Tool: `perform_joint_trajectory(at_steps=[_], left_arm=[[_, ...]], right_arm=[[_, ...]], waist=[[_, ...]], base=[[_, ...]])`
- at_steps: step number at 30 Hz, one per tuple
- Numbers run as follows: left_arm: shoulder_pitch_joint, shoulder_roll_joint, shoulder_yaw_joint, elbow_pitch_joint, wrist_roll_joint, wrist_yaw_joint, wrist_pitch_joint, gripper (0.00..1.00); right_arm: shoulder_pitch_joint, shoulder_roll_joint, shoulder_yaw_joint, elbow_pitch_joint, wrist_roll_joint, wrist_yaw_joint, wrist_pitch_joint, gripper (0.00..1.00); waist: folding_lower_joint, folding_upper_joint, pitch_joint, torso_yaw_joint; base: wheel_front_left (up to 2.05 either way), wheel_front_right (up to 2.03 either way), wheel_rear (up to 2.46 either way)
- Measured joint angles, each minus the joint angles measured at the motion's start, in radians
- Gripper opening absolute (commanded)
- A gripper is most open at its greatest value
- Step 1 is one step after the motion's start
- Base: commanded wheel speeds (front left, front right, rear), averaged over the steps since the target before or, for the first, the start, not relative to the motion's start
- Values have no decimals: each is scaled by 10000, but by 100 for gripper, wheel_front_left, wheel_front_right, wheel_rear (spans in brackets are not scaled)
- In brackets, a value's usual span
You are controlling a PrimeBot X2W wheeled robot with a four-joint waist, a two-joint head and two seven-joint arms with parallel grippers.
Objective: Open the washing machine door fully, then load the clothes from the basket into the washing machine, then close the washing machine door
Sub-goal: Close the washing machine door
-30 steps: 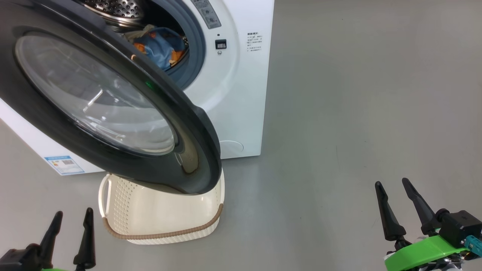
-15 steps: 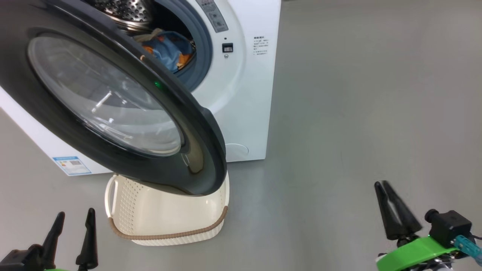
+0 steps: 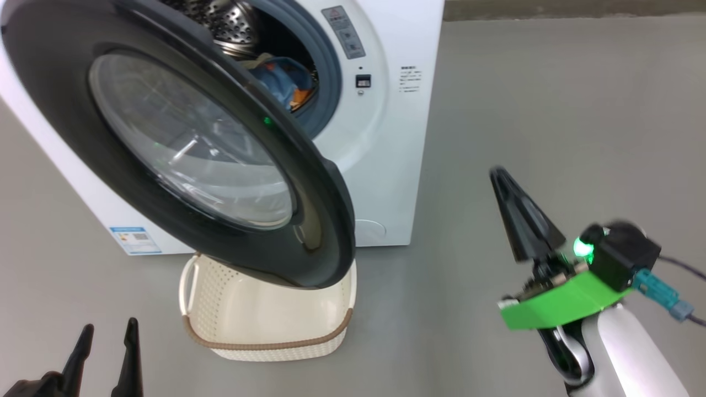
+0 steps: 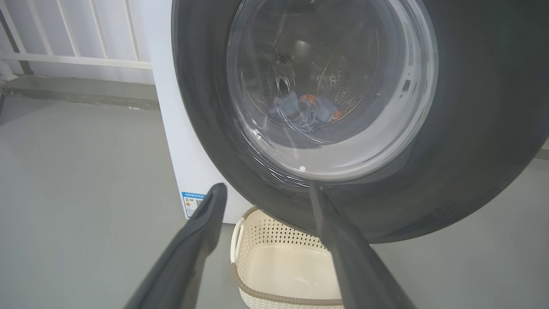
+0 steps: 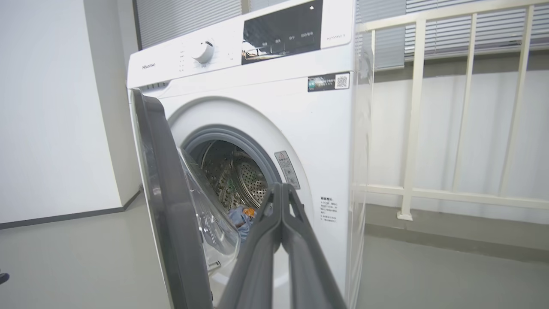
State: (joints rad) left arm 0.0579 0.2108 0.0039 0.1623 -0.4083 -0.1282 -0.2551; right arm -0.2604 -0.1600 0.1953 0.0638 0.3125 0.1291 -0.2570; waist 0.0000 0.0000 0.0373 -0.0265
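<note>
Hanging open, glossy black washing machine door, blue clothes in drum, right claw pinched together empty, left claw spread

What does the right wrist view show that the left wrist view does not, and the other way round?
Right wrist view, not left: the knob and dark panel at the top of the washer, the grey gasket, the shut right claw.
Left wrist view, not right: the basket, empty where visible, the blue label, the open left claw.
Both: the open door, the clothes inside the washer, the grey floor, a white railing.
</note>
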Motion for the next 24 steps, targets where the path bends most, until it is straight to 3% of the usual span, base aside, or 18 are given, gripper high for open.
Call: perform_joint_trajectory(at_steps=[7, 14, 24], left_arm=[[67, -94, 109, -69, 0, 0, 0, 100], [74, -190, 134, -173, 12, 0, -2, 100], [-3, -397, 79, -221, 12, 0, -2, 100]], right_arm=[[-1164, 104, 1221, -1235, 90, 0, -2, 0], [-1619, 322, 3007, -1507, 357, 0, -2, 0], [-1770, 385, 4886, 359, 755, 0, -2, 0]], waist=[[0, 0, -88, 410], [0, 0, -71, 728], [0, 0, 326, 1152]], base=[[0, 0, 0], [0, 0, 0], [0, 0, 0]])
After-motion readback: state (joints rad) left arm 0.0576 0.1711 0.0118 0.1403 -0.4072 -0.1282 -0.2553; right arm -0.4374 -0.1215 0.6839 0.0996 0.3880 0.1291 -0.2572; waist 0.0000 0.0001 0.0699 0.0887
